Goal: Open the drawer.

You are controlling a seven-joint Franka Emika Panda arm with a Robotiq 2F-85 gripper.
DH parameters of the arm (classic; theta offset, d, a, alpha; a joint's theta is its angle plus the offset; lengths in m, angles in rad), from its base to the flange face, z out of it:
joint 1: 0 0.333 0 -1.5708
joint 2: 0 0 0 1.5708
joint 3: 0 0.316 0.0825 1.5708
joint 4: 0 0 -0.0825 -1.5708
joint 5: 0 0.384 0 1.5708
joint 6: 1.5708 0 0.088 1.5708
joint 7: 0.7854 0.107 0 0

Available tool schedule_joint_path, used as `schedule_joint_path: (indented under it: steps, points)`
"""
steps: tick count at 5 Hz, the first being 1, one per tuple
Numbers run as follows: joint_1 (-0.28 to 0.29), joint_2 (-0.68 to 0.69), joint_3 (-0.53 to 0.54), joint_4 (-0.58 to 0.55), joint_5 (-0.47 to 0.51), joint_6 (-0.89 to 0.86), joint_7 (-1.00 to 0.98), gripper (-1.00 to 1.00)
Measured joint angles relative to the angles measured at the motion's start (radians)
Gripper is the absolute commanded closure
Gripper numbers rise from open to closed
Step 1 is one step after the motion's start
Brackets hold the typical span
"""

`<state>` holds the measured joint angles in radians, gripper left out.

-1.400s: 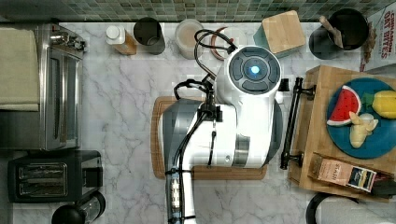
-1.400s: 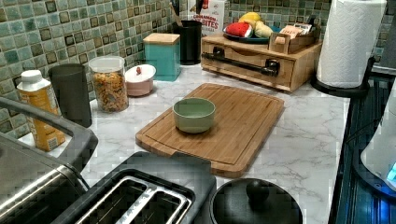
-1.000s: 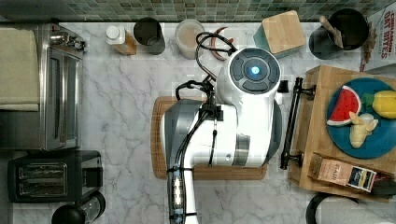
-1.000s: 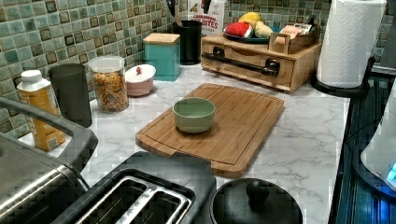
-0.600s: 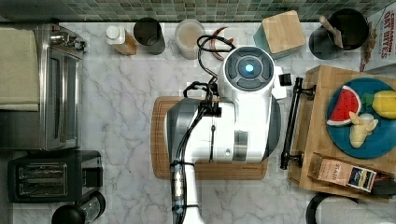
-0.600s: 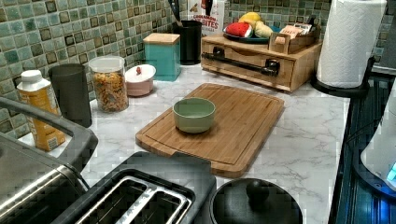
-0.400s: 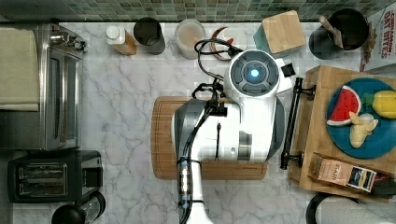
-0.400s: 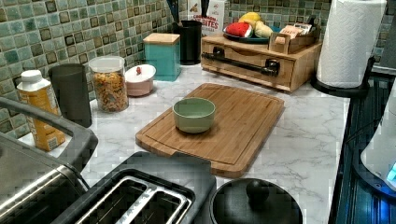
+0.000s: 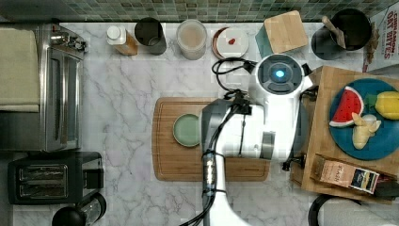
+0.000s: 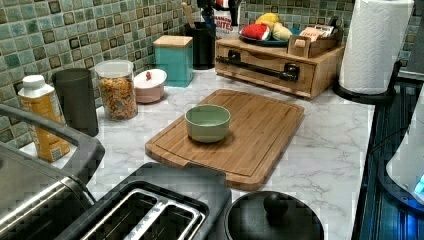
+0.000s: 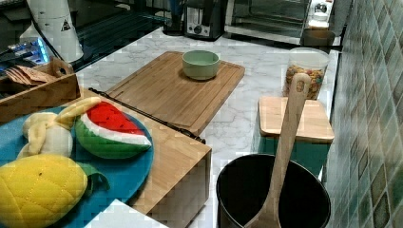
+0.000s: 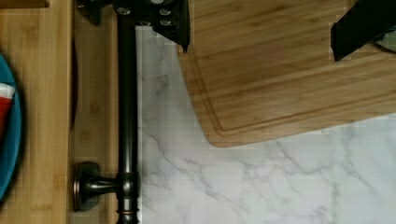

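Note:
The drawer (image 10: 250, 56) is a light-wood front in the wooden box at the left view's back, flush with the box and shut. Its long black bar handle (image 10: 257, 68) runs across the front and also appears in the right view (image 11: 142, 112). In the wrist view the handle (image 12: 127, 116) lies along the drawer front (image 12: 95, 116). My gripper (image 12: 261, 49) is open wide with nothing in it, one finger (image 12: 168, 23) just beside the bar, the other finger (image 12: 362, 28) over the cutting board. My arm (image 9: 277, 75) covers most of the handle in the top view.
A brown cutting board (image 9: 164, 141) with a green bowl (image 9: 187, 130) lies beside the drawer. On the box sit a blue plate of toy fruit (image 9: 376, 141) and a small carton (image 9: 346, 175). A teal box (image 9: 281, 30), black utensil pot (image 9: 346, 30), jars and toaster (image 9: 51, 176) ring the counter.
My arm has swung toward the top view's right, nearer the drawer's handle, uncovering the green bowl. The drawer front has not moved.

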<state>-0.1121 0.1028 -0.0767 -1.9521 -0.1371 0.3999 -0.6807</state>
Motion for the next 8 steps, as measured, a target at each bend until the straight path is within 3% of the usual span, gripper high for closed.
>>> schedule_joint_path:
  steps: [3, 4, 6, 8]
  points:
    - [-0.142, 0.083, -0.04, -0.054, -0.118, 0.176, -0.033, -1.0]
    - [-0.159, 0.08, -0.044, -0.087, -0.118, 0.194, -0.062, -1.0]
    - [-0.159, 0.072, -0.044, -0.161, -0.115, 0.414, -0.096, -1.0]
    - [-0.153, 0.078, -0.044, -0.187, -0.106, 0.464, -0.097, -1.0]
